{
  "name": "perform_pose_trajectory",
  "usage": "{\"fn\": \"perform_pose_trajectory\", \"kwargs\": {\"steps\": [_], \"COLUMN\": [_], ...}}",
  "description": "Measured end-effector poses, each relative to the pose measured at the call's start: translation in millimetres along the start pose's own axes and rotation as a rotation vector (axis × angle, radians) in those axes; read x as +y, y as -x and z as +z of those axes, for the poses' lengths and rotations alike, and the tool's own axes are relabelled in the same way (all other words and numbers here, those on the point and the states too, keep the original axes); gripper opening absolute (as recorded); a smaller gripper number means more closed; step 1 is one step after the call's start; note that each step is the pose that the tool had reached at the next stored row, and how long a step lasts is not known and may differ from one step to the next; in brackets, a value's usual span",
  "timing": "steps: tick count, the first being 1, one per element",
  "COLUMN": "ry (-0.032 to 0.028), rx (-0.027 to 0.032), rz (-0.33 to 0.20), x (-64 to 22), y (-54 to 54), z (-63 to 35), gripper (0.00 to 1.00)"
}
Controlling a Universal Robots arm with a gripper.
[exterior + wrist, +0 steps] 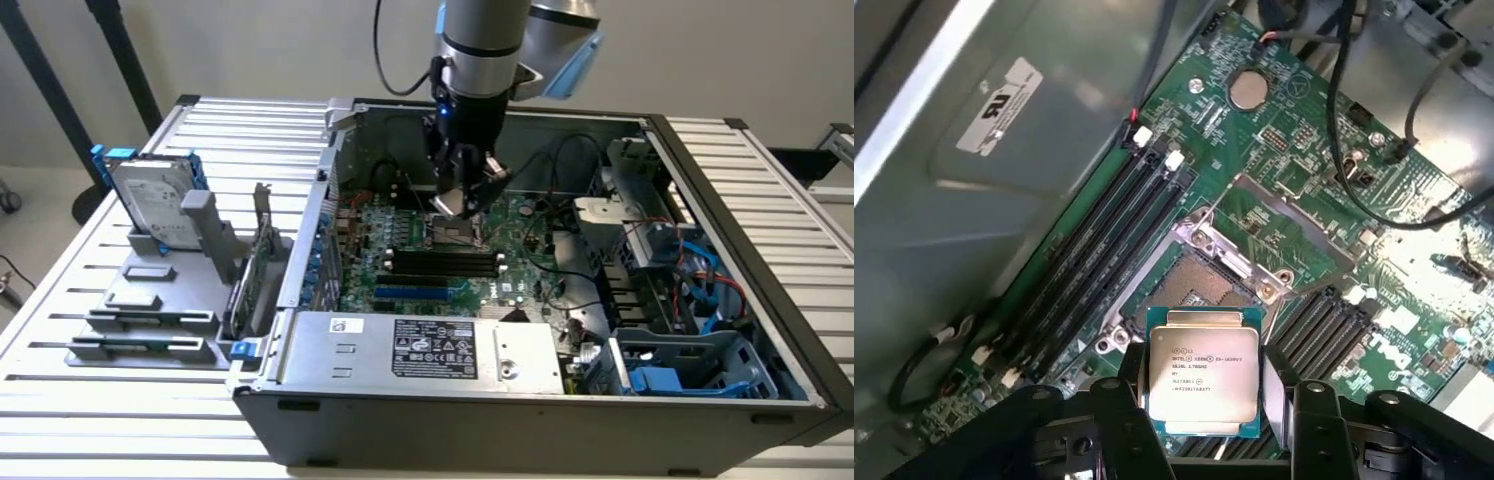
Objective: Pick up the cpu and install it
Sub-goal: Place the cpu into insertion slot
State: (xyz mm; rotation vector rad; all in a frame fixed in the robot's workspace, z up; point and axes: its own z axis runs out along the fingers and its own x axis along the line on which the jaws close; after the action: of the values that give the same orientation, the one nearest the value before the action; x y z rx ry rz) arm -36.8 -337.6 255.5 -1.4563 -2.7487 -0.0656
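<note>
Reading across from the exterior view's left: a hard drive point(150, 195) in a blue frame stands upright in a grey holder point(140, 320) on the bench point(80, 420), with thin green memory sticks in the holder's nearer slots. Just beside it, narrow cards point(254, 270) stand on edge against the outer wall of the open computer case point(534, 400).

Inside the case, a power supply point(420, 350) with a white label lies along the near wall. Beyond it I see the green motherboard point(387, 280) and its black memory slots point(434, 262).

The arm point(481, 50) reaches down into the case from above. I read the tool point(461, 200) as clamped on the cpu point(1202, 372). In the wrist view, a black finger point(1126, 400) presses each side edge of the chip, whose silver top plate faces the camera. The cpu hangs over the motherboard, just above the socket point(1199, 270). The socket is empty.

Black cables point(1354, 80) cross the board past a coin cell point(1247, 90), near the socket but apart from the tool.

Toward the exterior view's right, a drive cage point(667, 370) and blue cables point(707, 270) occupy the case's end.

The bench is slatted, pale metal. A plain light wall point(267, 50) stands behind it.
</note>
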Motion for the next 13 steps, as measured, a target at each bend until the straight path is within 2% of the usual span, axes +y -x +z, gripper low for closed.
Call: {"fn": "perform_pose_trajectory", "kwargs": {"steps": [7, 13], "ry": [0.0057, 0.0116], "rx": [-0.0025, -0.0022], "rz": [0.12, 0.215], "x": [-0.1, -0.2], "y": [0.3, 0.4], "z": [5.4, 8.3], "gripper": [0.55, 0.55]}}
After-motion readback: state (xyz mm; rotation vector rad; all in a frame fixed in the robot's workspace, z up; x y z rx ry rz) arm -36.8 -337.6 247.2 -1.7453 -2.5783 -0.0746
